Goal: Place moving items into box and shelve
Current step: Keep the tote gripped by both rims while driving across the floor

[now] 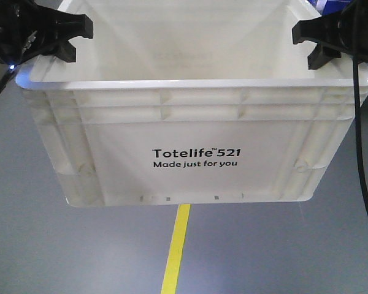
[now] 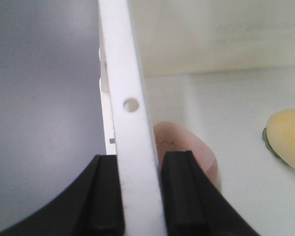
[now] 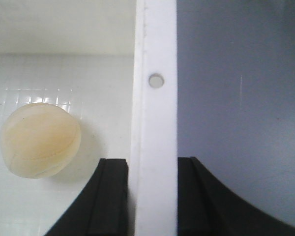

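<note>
A white plastic box (image 1: 196,122) marked "Totelife 521" hangs in the air above the grey floor, held by both arms. My left gripper (image 1: 61,33) is shut on the box's left rim (image 2: 132,147), one finger on each side of the wall. My right gripper (image 1: 322,37) is shut on the right rim (image 3: 155,147) the same way. Inside the box lie a pale yellow ball (image 3: 39,140) near the right wall and a pink rounded item (image 2: 187,147) next to the left wall.
A yellow line (image 1: 176,248) runs along the grey floor under the box. Black cables (image 1: 362,153) hang down at the right. Something blue (image 1: 331,6) shows behind the box at the top right.
</note>
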Available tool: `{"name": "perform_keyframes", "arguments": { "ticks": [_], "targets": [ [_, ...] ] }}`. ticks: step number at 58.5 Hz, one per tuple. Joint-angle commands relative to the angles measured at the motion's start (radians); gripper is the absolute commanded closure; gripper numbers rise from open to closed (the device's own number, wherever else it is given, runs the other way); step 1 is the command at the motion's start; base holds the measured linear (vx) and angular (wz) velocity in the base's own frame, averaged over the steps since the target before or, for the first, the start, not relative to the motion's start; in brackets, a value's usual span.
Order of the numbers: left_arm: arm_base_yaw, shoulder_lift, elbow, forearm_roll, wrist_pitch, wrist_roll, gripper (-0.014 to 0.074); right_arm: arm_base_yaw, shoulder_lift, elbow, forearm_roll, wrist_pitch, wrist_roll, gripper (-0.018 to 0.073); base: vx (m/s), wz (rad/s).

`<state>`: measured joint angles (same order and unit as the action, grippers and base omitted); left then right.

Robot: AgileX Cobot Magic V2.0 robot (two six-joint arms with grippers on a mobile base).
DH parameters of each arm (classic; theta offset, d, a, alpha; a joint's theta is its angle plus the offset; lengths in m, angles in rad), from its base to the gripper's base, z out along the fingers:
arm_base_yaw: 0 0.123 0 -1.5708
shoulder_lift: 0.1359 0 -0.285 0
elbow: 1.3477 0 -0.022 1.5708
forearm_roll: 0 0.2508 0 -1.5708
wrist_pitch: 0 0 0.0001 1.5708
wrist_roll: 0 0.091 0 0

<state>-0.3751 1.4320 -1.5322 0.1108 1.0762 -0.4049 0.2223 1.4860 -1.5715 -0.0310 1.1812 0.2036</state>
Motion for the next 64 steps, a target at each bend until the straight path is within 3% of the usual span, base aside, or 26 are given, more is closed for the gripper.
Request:
{"name": "perform_keyframes", "arguments": {
  "ticks": [1,64],
  "targets": [
    [0.006,-0.055,-0.043,0.076,-0.112,0.012,0.0597,-0.014,-0.048,-0.035,-0.097,-0.086,-0.014,0.056,0.5,0.04],
    [0.006,-0.053,-0.043,0.073,-0.112,0.012,0.0597,-0.014,-0.048,-0.035,-0.094,-0.086,-0.014,0.056,0.62,0.0]
  ]
}}
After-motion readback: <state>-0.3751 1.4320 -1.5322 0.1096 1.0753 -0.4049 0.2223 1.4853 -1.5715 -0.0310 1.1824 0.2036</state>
